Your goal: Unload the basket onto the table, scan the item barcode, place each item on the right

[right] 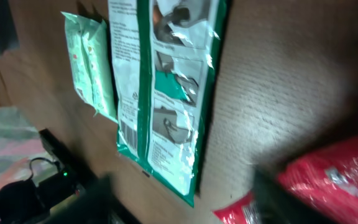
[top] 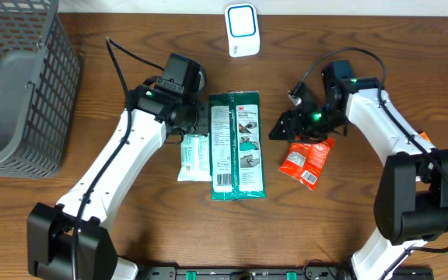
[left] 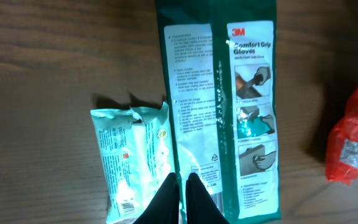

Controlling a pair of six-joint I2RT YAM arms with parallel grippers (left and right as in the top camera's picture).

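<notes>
A white barcode scanner (top: 241, 29) stands at the table's back edge. Three packets lie mid-table. These are a green 3M glove pack (top: 238, 144) (left: 229, 112) (right: 166, 93), a small pale green packet (top: 194, 157) (left: 132, 155) (right: 92, 68) on its left, and a red packet (top: 306, 162) (left: 353, 143) (right: 334, 180) on its right. My left gripper (top: 195, 124) (left: 182, 186) hovers shut and empty over the seam between the pale packet and the glove pack. My right gripper (top: 282, 128) (right: 185, 199) is blurred, with its jaws apart. It sits just left of the red packet and holds nothing.
A grey plastic basket (top: 22, 78) fills the back left corner of the wooden table (top: 115, 218). Cables trail from both arms. Barcodes show on the pale packet's near end (left: 126, 204) and on the glove pack's lower left (right: 127, 130).
</notes>
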